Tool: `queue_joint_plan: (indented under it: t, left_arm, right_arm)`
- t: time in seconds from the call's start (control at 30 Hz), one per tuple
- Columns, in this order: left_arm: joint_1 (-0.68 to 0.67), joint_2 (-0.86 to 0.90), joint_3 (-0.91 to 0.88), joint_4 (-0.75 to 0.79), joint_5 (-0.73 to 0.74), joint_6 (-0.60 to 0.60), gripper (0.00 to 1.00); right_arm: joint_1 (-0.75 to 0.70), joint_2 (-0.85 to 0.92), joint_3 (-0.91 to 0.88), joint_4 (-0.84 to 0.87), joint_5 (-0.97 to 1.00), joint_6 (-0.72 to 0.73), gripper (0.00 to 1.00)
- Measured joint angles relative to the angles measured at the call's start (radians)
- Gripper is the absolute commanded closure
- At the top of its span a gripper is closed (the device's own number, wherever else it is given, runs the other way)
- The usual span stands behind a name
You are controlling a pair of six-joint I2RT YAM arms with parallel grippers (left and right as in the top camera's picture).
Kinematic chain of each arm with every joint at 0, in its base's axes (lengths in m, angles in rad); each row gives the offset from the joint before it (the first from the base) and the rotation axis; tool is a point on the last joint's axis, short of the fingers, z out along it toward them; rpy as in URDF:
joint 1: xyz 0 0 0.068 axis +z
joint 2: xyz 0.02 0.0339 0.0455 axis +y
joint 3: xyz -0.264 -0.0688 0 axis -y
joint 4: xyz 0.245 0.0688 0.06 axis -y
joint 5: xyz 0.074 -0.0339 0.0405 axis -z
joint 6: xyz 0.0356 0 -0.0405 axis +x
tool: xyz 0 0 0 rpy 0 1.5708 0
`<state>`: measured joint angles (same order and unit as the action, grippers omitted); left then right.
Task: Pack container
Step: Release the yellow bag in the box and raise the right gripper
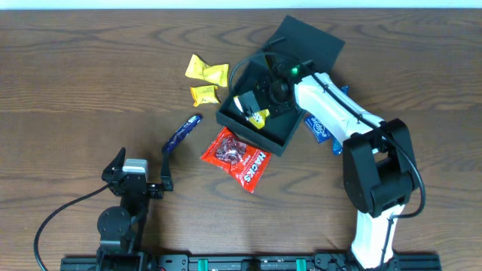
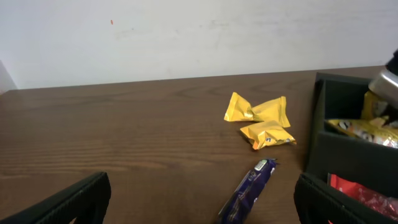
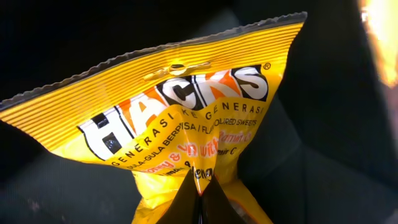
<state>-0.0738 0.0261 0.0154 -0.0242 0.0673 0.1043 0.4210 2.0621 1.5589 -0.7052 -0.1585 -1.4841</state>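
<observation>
The right hand [image 3: 200,200], its two fingers pinched shut on the middle of a crinkled yellow foil sweet packet printed HACKS [image 3: 180,124], reaches down inside the container [image 1: 252,134]. This is a shallow, dark teal-black square cardboard box. It sits askew just right of centre in the overhead view, with its hinged flap lid [image 1: 309,39] open toward the upper right.

The left hand [image 1: 143,169] rests at the lower left, fingers spread wide and holding nothing.

On the brown wooden desk [image 1: 75,90], left of the box, lie two more yellow packets [image 1: 207,73], and below them a blue-purple wrapped bar [image 1: 183,132]. A red packet [image 1: 236,156] lies just beside the box's lower wall; whether it touches the wall is unclear. A blue packet [image 1: 320,129] is partly hidden under the right arm.

Likely risks from here:
- The packet is gripped by its bunched-up middle. If the hand rises before it opens, the packet could come back out of the box.
- The foil might cling to a finger after release.
- The hand is deep inside a light box, so a sideways pull could drag or turn the box, nudging the red packet.
- The arm passes near the open flap and could knock it down.
</observation>
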Motion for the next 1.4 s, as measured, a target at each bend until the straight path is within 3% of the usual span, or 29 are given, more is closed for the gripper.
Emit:
queue_joint_plan:
  t: [0.6,1.07,1.4]
  left_arm:
    - [0.000,0.000,0.000,0.000,0.000,0.000,0.05]
    - [0.000,0.000,0.000,0.000,0.000,0.000,0.05]
    - [0.000,0.000,0.000,0.000,0.000,0.000,0.05]
  right_arm:
    - [0.021,-0.095,0.065,0.024,-0.036,0.984,0.99]
    - [0.025,-0.141,0.065,0.025,-0.041,1.842,0.99]
    - [0.025,-0.141,0.065,-0.090,0.177,2.372,0.99]
